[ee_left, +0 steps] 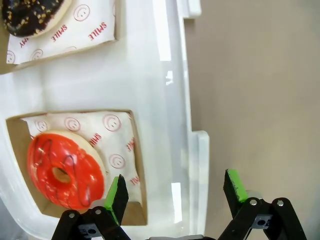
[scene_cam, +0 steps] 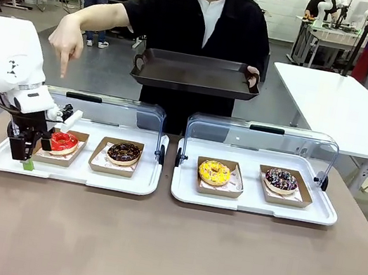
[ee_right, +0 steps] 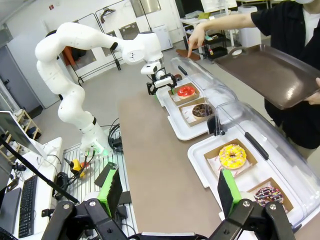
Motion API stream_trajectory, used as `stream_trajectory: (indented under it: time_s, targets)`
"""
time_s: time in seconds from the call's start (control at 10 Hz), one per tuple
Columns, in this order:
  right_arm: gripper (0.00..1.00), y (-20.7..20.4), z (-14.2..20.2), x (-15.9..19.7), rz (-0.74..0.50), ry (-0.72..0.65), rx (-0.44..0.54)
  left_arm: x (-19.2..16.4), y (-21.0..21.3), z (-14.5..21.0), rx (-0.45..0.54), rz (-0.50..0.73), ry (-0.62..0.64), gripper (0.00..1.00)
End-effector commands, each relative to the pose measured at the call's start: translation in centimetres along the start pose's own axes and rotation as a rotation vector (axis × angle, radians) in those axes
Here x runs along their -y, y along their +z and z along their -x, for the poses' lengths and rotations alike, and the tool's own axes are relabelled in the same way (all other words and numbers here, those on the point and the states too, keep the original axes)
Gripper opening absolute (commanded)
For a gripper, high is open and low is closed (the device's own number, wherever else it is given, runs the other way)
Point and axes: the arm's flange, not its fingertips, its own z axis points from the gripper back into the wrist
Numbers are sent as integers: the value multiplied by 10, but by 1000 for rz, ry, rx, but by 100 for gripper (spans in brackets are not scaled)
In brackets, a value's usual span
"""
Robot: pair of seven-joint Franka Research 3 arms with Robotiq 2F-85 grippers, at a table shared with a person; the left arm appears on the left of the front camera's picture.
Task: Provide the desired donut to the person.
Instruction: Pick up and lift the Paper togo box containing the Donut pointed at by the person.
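**Person points at the red donut; left gripper open at its box**

The person [scene_cam: 205, 20] stands across the table [scene_cam: 164, 248], holding a dark serving tray [scene_cam: 195, 74] in one hand. The other hand [scene_cam: 67, 42] points a finger straight down above the red-iced donut [scene_cam: 63, 143].

That donut sits on smile-printed paper [ee_left: 112, 145] in a cardboard box [scene_cam: 80, 137], at the left end of the left white tray [scene_cam: 71, 171]. A chocolate donut [scene_cam: 124, 152] in its own box lies just beside it.

The left gripper [scene_cam: 22, 155] hangs at the tray's near-left corner with its jaws spread wide and nothing between them. In the left wrist view one finger [ee_left: 117, 192] is over the box edge next to the donut, while the other is past the tray rim, over the table.

The tray's clear lid [scene_cam: 118, 108] stands raised along the far side, between the donuts and the person.

The right white tray [scene_cam: 251, 203], also under a raised lid [scene_cam: 263, 134], holds a yellow sprinkled donut [scene_cam: 214, 172] and a dark sprinkled donut [scene_cam: 281, 179].

The right gripper [ee_right: 170, 185] is high above the table's near side, jaws fully apart and empty.
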Motion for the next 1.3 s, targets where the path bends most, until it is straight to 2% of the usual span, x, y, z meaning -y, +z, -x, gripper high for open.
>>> stream_trajectory:
  time_s: [0.0, 0.5, 1.2]
  targets:
    - [100, -1, -2, 2, -9, 15, 17, -11, -3, -9, -9, -26, -9, 100]
    - [100, -1, -2, 2, -9, 15, 17, -23, -8, -28, 4, -64, -35, 100]
    - [100, -1, -2, 2, -9, 15, 17, -27, -16, -32, 41, -60, -60, 100]
